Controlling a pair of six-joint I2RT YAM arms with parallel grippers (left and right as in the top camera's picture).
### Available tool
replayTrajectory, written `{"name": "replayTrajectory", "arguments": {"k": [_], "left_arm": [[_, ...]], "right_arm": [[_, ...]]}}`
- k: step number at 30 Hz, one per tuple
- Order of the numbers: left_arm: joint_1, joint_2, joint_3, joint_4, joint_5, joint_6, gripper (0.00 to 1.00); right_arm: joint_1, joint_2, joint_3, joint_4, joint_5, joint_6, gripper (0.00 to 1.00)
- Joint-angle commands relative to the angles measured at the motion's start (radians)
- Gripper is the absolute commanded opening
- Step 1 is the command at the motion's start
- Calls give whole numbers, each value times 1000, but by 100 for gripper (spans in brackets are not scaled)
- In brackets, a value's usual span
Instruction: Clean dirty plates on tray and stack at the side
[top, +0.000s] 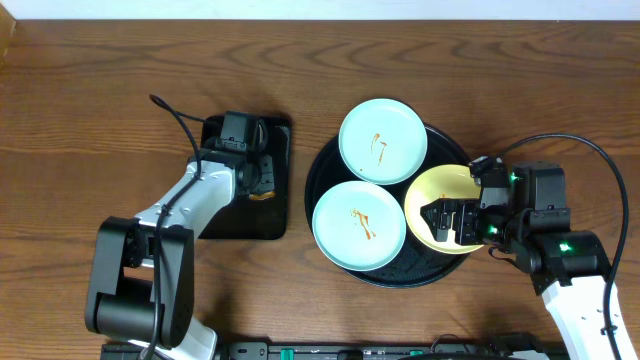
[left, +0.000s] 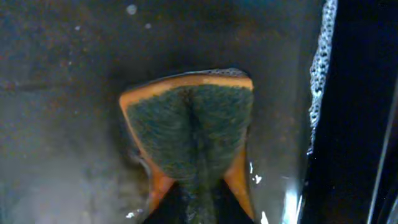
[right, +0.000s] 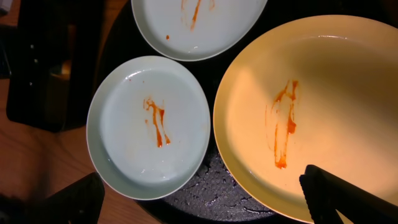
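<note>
White-and-black arms (top: 190, 200), black fingers (right: 354, 196), black cables (top: 176, 116), green lights (top: 514, 180) on the right wrist.

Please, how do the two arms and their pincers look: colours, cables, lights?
Both arms have white links and black joints. The left arm has a thin black cable curving off it; the right arm has a larger black cable loop and green lights. The left pincer and right pincer are black.

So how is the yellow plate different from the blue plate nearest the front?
The yellow plate is pale yellow; the front blue plate is bluish-white. The yellow plate sits partly under the right gripper; the blue plate has nothing over it. Both are round, lie on the black tray and have orange sauce smears.
</note>
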Motion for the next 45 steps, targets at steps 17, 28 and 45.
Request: {"name": "replayTrajectory", "arguments": {"k": [17, 28, 45], "left_arm": [[-3, -214, 18, -48, -37, 6, 7], [-3, -102, -35, -48, -36, 6, 7], [-3, -71, -23, -48, -30, 6, 7]], "right_arm": [[7, -2, 19, -9, -14, -14, 99], [7, -2, 19, -9, -14, -14, 99], [32, 28, -11, -47, -68, -14, 96]]}}
